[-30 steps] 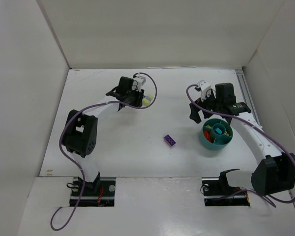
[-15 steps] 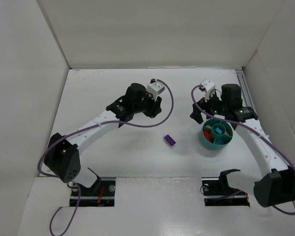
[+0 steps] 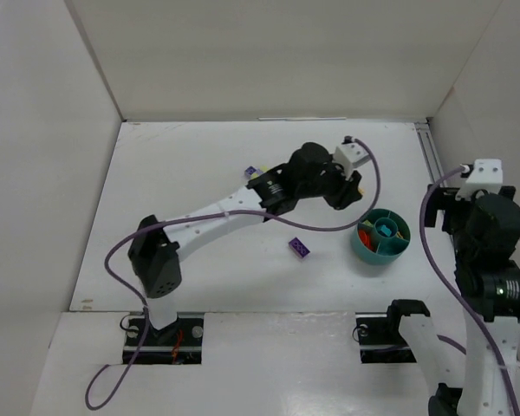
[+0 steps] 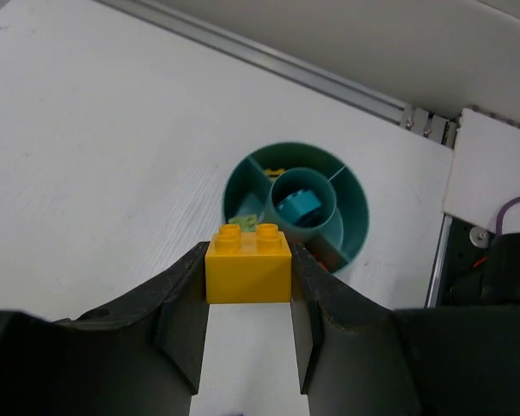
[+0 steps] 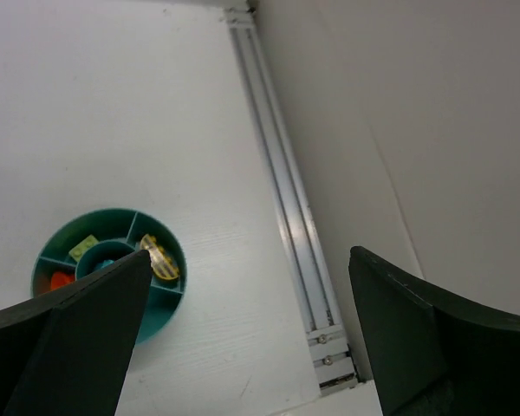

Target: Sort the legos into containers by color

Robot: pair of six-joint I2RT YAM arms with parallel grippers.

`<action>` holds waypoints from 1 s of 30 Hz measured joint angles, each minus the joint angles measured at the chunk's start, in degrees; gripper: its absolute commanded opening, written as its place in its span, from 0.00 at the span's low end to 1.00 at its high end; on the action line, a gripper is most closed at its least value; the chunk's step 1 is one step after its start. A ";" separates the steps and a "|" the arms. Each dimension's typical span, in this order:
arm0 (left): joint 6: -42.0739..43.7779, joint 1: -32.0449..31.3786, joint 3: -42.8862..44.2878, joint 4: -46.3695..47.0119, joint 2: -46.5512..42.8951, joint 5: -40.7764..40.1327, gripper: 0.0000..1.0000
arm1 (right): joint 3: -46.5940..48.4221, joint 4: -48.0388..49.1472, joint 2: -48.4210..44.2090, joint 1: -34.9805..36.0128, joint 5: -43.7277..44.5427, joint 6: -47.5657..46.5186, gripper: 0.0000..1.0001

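Already sorted: a teal piece (image 4: 296, 206) is sitting in the bowl (image 4: 357, 208), in its central cup; a pale green piece (image 4: 245, 223), an orange-red piece (image 5: 61, 280) and a yellow piece (image 5: 159, 260) are lying in separate outer compartments.
In hand: the left gripper (image 4: 249, 290) is pinching a yellow brick (image 4: 248, 270) by its side faces and is hanging above the table (image 3: 199, 217), just short of the bowl.
Left to do: this brick is heading, by my reading, for the compartment with the yellow piece; a purple brick (image 3: 299, 248) is lying on the table near the bowl, and a second purple piece (image 3: 250, 171) seems to be lying farther back.
Right gripper (image 5: 247, 277): its fingers are standing spread wide, holding nothing, raised off to the bowl's side.
Progress: the sorting is, I judge, about halfway through.
Materials: the bricks are showing hard, glossy moulded plastic with round studs; the bowl is looking smooth and round, with thin dividing walls; the table is showing a matte white surface.
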 measured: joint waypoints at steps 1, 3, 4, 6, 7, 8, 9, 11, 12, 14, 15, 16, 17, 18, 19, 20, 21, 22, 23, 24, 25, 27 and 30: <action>0.00 -1.27 3.48 -0.24 2.95 -0.24 0.27 | 1.22 -0.66 -1.53 0.00 1.53 0.35 1.00; 0.17 -3.39 9.09 -2.10 7.98 -0.59 0.25 | 3.19 -1.62 -3.19 0.00 3.82 0.96 1.00; 0.33 -4.42 12.55 -3.19 10.84 -1.05 0.25 | 3.67 -2.03 -3.43 0.00 4.81 1.20 1.00; 0.57 -5.95 17.68 -4.26 15.69 -1.70 0.25 | 3.89 -3.41 -3.30 0.00 6.82 1.60 1.00; 0.68 -6.56 18.84 -4.87 17.27 -1.90 0.25 | 3.89 -4.42 -2.93 0.00 7.69 1.75 1.00; 0.76 -6.97 19.41 -5.57 18.21 -1.90 0.25 | 3.89 -5.33 -2.49 0.00 8.50 1.84 1.00; 0.83 -7.30 19.52 -6.23 18.80 -1.97 0.25 | 3.80 -6.03 -2.12 0.00 9.18 1.97 1.00; 0.83 -7.52 19.52 -7.63 19.28 -2.01 0.27 | 3.37 -6.99 -1.70 0.00 10.05 2.08 1.00; 0.79 -7.50 19.54 -7.91 19.34 -2.01 0.27 | 3.15 -7.50 -1.60 0.00 10.27 2.16 1.00; 0.72 -7.28 19.85 -7.96 19.41 -2.01 0.27 | 2.62 -7.96 -1.31 0.00 10.43 2.21 1.00; 0.61 -7.23 20.26 -7.96 19.56 -1.99 0.27 | 2.21 -8.04 -1.11 0.00 10.40 2.21 1.00; 0.42 -7.21 21.00 -7.91 19.87 -1.99 0.27 | 1.90 -8.28 -0.87 0.00 10.40 2.21 1.00; 0.33 -7.15 21.94 -7.87 20.35 -2.03 0.27 | 1.57 -8.46 -0.46 0.00 10.38 2.21 1.00; 0.15 -7.15 22.73 -7.65 20.90 -2.10 0.27 | 1.29 -8.61 0.07 0.00 10.43 2.21 1.00; -0.04 -7.15 23.19 -7.41 21.27 -2.12 0.27 | 1.22 -8.92 0.70 0.00 10.54 2.21 1.00; -0.15 -7.19 23.50 -7.30 21.66 -2.12 0.27 | 1.11 -8.92 1.22 0.00 10.67 2.21 1.00; -0.33 -7.26 23.78 -7.21 22.08 -2.12 0.27 | 0.96 -8.92 1.60 0.00 10.86 2.21 1.00; -0.48 -7.26 23.87 -6.99 22.43 -2.14 0.27 | 0.81 -8.94 1.77 0.00 11.10 2.21 1.00; -0.68 -7.26 23.89 -6.99 22.77 -2.19 0.27 | 0.66 -8.94 1.90 0.00 11.39 2.21 1.00; -0.74 -7.26 24.02 -6.99 23.17 -2.23 0.27 | 0.57 -9.01 1.95 0.00 11.74 2.21 1.00; -0.92 -7.26 24.26 -6.99 23.65 -2.25 0.27 | 0.57 -9.07 1.92 0.00 12.15 2.21 1.00; -1.20 -7.26 24.83 -6.99 24.61 -2.25 0.28 | 0.57 -9.16 1.86 0.00 12.85 2.19 1.00; -1.51 -7.26 25.59 -6.86 25.73 -2.34 0.28 | 0.57 -9.29 1.86 0.00 13.29 2.19 1.00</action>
